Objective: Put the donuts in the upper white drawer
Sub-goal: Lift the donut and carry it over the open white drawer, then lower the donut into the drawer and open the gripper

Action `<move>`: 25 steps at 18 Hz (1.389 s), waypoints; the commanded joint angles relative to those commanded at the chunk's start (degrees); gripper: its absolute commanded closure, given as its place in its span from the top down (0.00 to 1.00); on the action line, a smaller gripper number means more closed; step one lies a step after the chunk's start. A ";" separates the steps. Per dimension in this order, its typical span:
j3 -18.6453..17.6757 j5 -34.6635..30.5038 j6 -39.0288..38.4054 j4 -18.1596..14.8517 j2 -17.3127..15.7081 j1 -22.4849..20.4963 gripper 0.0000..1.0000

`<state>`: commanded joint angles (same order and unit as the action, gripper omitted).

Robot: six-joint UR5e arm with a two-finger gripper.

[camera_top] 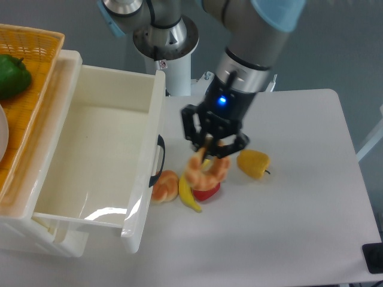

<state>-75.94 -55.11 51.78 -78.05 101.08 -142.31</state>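
My gripper (209, 154) is shut on a golden-brown donut (206, 170) and holds it in the air above the banana and the red pepper, right of the drawer's front panel. A bread roll (165, 186) lies on the table against the drawer front, just below the dark handle (159, 160). The upper white drawer (96, 152) is pulled out and open at the left, and its inside shows nothing in it.
A banana (190, 194) and a red pepper (206, 192) lie partly hidden under the held donut. A yellow pepper (254, 164) sits to their right. An orange wicker basket (36, 60) with a green pepper (12, 75) stands at the far left.
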 joint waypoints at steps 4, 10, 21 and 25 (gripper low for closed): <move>-1.93 0.26 -1.16 0.00 -0.79 3.96 0.00; -5.10 -0.18 -1.07 -0.26 -1.85 6.60 0.16; -6.68 -1.67 -0.89 -0.44 -1.67 9.59 1.00; -7.47 -3.87 -0.81 -0.44 -1.76 11.08 1.00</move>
<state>-83.41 -58.97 50.98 -78.49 99.32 -131.22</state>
